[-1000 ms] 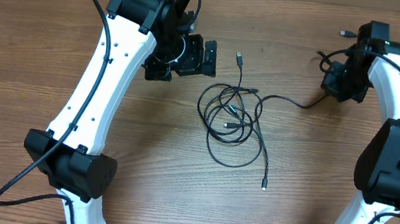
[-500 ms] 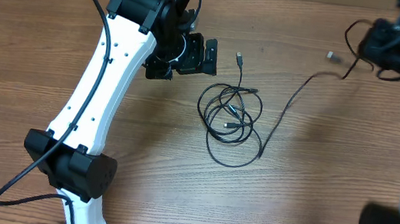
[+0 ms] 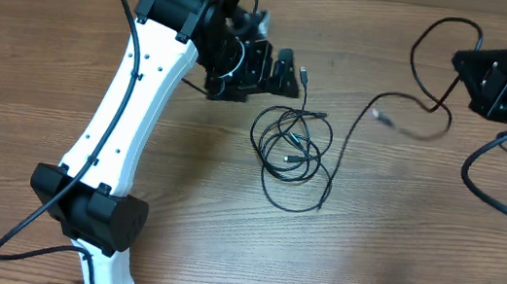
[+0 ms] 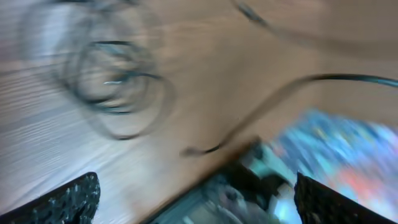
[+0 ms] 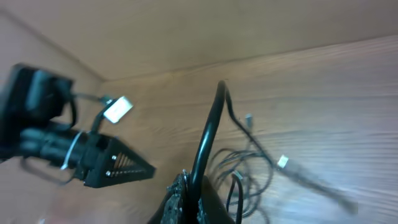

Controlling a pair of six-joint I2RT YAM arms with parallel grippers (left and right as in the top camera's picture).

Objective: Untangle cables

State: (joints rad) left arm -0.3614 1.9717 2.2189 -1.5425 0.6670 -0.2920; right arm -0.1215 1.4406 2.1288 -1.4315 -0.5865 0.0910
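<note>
The cables (image 3: 289, 147) lie as a knotted bundle of loops at the table's middle, blurred in the left wrist view (image 4: 112, 81). One plug end (image 3: 303, 72) sticks out toward the back. My right gripper (image 3: 460, 66) at the far right is shut on one black cable (image 5: 208, 134), which rises between its pinched fingers (image 5: 199, 193). That cable hangs blurred in the air (image 3: 389, 116) and trails back to the bundle (image 5: 249, 174). My left gripper (image 3: 278, 70) stands open just behind and left of the bundle, nothing between its fingertips (image 4: 68, 202).
The left arm's white links (image 3: 129, 116) stretch from the front left up to the back. Thick black arm cables (image 3: 493, 188) loop at the right edge. The left gripper's dark fingers (image 5: 118, 167) show in the right wrist view.
My right gripper has swung up and out to the right with one cable, dragging its long tail off the table. My left gripper has shifted right toward the bundle's rear plug.
</note>
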